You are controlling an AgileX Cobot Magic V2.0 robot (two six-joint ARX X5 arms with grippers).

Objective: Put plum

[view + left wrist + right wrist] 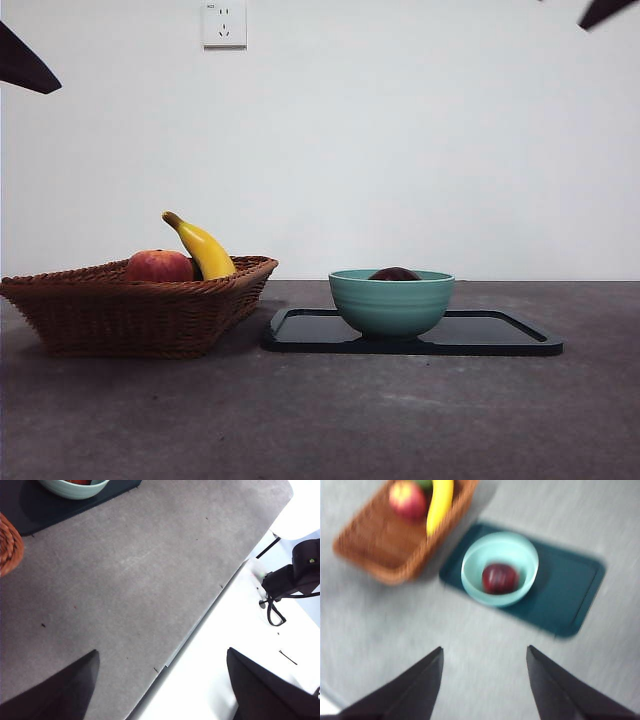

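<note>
The plum [500, 578] lies at the bottom of the bowl [470, 562], a pale green bowl that stands on one end of the dark tray [570, 590], the end nearer the basket [375, 540]. From the front view only the plum's dark crown shows above the bowl's rim, so it sits low and cannot roll out. The tray keeps the bowl level on the gray tabletop [320, 420] and leaves its other end bare.

The basket sits just beside the bowl's end of the tray, not touching the bowl. It holds a red-orange fruit [159, 266] and a banana [203, 247] that leans up against the basket's wall, with something green beside them that is too blurred to name.

The right claw [484, 660] hangs high above the tabletop on the near side of the bowl, its jaws half open and pinching nothing. Its picture is blurred, which suggests the arm is in motion. The left claw [162, 662] is spread and also empty, held over the tabletop's edge well apart from the bowl, where it waits out of the way.

Judging from how things lie, the placing looks done: the plum rests in the bowl and neither claw touches it.
</note>
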